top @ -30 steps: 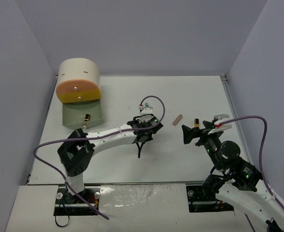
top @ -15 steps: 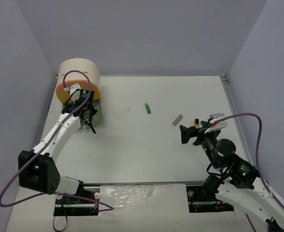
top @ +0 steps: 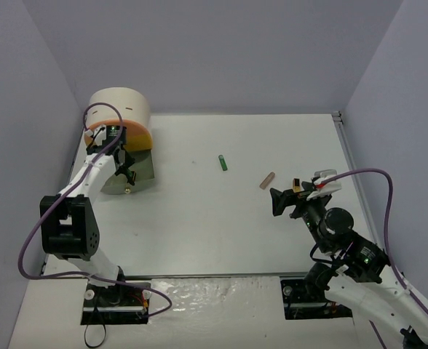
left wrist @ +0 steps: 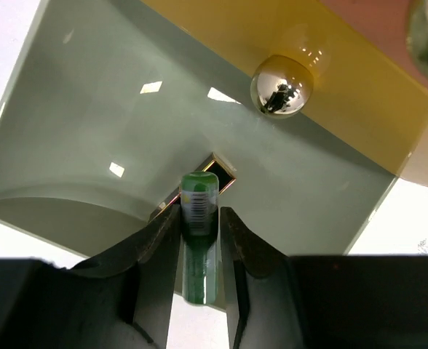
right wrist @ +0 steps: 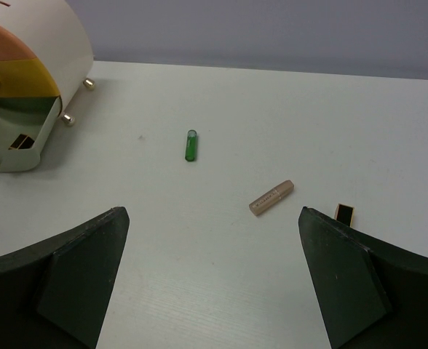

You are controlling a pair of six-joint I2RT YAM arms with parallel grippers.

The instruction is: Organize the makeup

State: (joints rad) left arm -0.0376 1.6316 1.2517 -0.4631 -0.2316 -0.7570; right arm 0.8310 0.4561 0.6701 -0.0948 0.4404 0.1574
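1. Looking down from above, a cream drum box (top: 119, 109) stands at the far left of a white table (top: 199, 233). Its sage-green bottom drawer (top: 145, 174) is pulled open. The left arm (top: 90, 174) reaches up to the box and ends over that drawer. Three loose makeup items lie on the table to the right of the box. Nearest the box is a loose green tube (top: 222, 163), next a peach tube (top: 267, 180), and farthest from the box a gold-and-black tube (top: 296, 186).

2. Seen from the left wrist, the left gripper (left wrist: 199, 214) is clenched on a held green tube (left wrist: 199, 247), with one finger against each side. The tube's tip points over the floor of the box's open drawer. A black, gold-rimmed piece (left wrist: 215, 169) lies in the drawer just behind the tip, partly hidden. Above the drawer is the box's yellow drawer front (left wrist: 345, 87), which carries a shiny round knob (left wrist: 282, 86).

3. Seen from the right wrist, the right gripper (right wrist: 212, 218) is released, its fingers spread wide and grasping nothing. It hangs over the table well to the right of the box. The three loose items lie between it and the box. The gold-and-black tube lies just beside the right-hand finger.
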